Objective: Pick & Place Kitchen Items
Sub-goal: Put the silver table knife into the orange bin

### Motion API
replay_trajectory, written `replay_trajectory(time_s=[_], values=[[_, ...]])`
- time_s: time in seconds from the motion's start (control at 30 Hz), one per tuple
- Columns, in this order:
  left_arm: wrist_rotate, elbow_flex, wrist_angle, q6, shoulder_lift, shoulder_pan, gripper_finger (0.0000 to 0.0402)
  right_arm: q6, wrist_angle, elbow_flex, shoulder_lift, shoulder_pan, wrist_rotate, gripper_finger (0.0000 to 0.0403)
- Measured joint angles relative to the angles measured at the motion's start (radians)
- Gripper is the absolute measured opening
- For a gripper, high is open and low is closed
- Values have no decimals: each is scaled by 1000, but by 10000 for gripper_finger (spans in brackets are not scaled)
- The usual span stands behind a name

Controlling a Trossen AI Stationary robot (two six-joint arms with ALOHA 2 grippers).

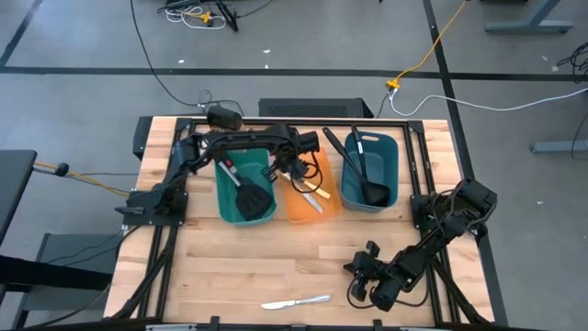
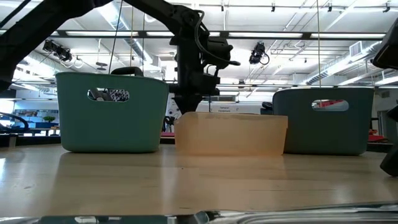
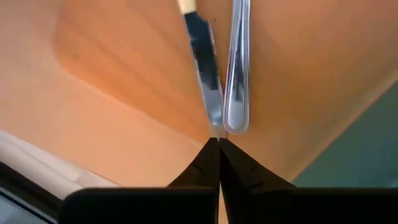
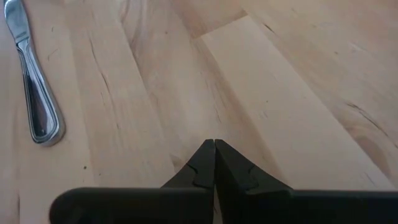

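Observation:
My left gripper (image 1: pixel 296 175) is shut and empty over the orange bin (image 1: pixel 296 213), near its far end; the low view shows it at the bin's rim (image 2: pixel 189 106). Below its fingertips (image 3: pixel 217 142) a yellow-handled knife (image 3: pixel 204 68) and a silver table knife (image 3: pixel 238 74) lie side by side on the bin floor. Black spatulas (image 1: pixel 250 195) lie in the teal bin (image 1: pixel 223 204). Black ladles (image 1: pixel 363 170) lie in the blue-green bin (image 1: pixel 392 175). Another silver knife (image 1: pixel 296 301) lies flat on the table near the front edge. My right gripper (image 1: pixel 354 280) is shut and empty just to that knife's right (image 4: pixel 31 81).
The three bins stand in a row across the table's far half. Bare wood lies between the bins and the front edge. The right arm's links (image 1: pixel 441 230) slant across the near right corner. Cables lie on the floor behind the table.

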Motion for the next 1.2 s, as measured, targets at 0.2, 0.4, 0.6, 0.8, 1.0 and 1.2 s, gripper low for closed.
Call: replay_trajectory(time_s=[0.2,0.4,0.6,0.8,1.0,1.2], values=[[-17,4,-25,-28,-3,8,15,-8,4,0,0,0,-2,11],[-62,94,-202,-210,-97,-32,16,-15,-1,0,0,-1,0,11],[-19,146,-209,-417,-373,-95,5,-46,-9,0,0,-5,10,11],[154,139,-220,-717,-643,-151,4,-71,-8,0,0,-9,23,11],[143,-89,-159,-901,-852,-370,3,-92,8,0,0,-9,16,11],[44,-461,137,-1144,-985,-632,2,-116,24,1,0,-11,-8,11]])
